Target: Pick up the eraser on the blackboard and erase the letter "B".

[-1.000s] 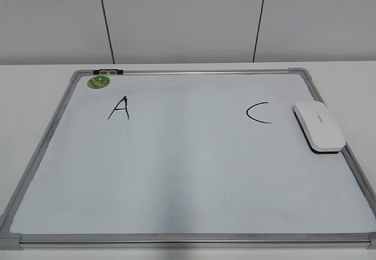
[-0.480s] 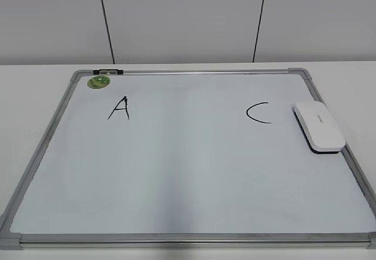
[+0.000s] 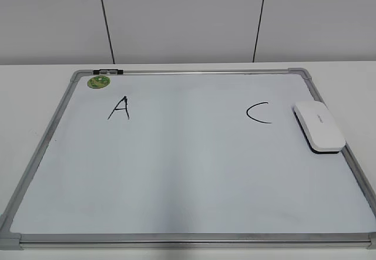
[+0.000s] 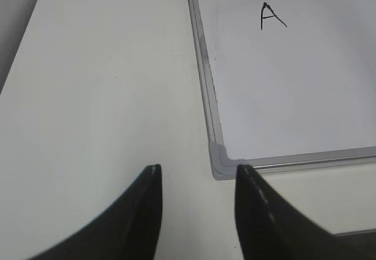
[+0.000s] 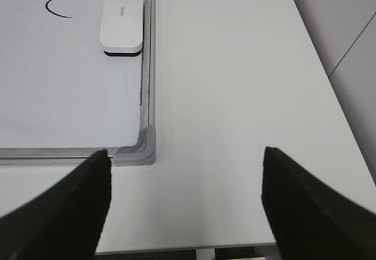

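The blackboard (image 3: 188,172) lies flat on the white table; its frame also shows in the left wrist view (image 4: 202,66) and the right wrist view (image 5: 144,142). No letter "B" shows on it; the space between the black "A" (image 3: 119,108) and the black "C" (image 3: 258,112) is blank. The white eraser (image 3: 318,126) lies on the board's right edge, just right of the "C", and also shows in the right wrist view (image 5: 121,22). My left gripper (image 4: 198,168) is open and empty over the table by the board's near left corner. My right gripper (image 5: 187,151) is open and empty by the near right corner.
A round green magnet (image 3: 98,82) sits at the board's far left corner, beside a black clip (image 3: 107,71) on the top rail. The white table's right edge (image 5: 329,78) runs close to my right gripper. A grey panelled wall stands behind the table.
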Tool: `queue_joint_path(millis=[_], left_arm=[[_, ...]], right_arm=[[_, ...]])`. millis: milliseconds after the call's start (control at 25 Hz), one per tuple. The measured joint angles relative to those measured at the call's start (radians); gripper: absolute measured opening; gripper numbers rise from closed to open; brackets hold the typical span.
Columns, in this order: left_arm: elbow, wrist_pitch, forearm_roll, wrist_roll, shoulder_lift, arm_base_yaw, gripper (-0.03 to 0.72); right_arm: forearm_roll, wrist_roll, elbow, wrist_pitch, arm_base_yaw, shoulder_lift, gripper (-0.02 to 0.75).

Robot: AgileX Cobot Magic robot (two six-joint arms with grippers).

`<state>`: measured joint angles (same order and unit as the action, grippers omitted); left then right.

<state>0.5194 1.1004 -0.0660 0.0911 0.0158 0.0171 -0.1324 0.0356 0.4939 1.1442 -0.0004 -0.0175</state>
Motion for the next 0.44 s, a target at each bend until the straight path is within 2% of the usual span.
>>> queue_joint_path(millis=[440], left_arm=[[0.0,0.0,0.0,0.0,0.0,0.0,0.293]], right_arm=[[0.0,0.0,0.0,0.0,0.0,0.0,0.592]])
